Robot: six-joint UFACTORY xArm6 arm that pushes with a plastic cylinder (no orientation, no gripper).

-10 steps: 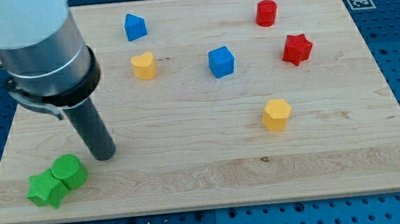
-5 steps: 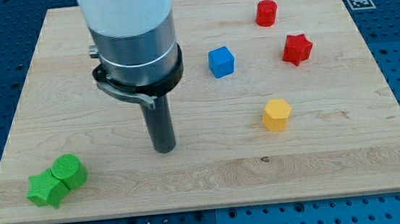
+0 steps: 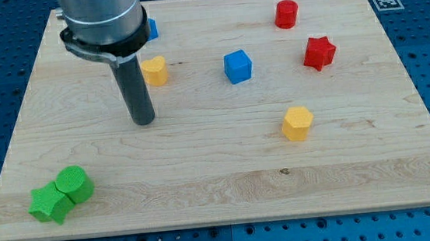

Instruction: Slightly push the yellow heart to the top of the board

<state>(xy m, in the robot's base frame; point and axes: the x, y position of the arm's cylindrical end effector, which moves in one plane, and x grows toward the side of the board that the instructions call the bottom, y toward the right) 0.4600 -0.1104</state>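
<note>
At the view's lower left, a green star [image 3: 47, 204] touches a green cylinder [image 3: 74, 183]. My tip [image 3: 144, 121] sits just below-left of the yellow heart [image 3: 154, 70], apart from it; there are no fingers. Rightward: blue cube [image 3: 237, 66], yellow hexagon [image 3: 297, 123], red star [image 3: 319, 52]. No writing is readable.

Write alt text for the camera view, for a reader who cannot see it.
My tip rests on a wooden board, just below and left of the yellow heart, not touching it. A blue cube, red star, red cylinder and yellow hexagon lie to the right; two green blocks touch at bottom left.
</note>
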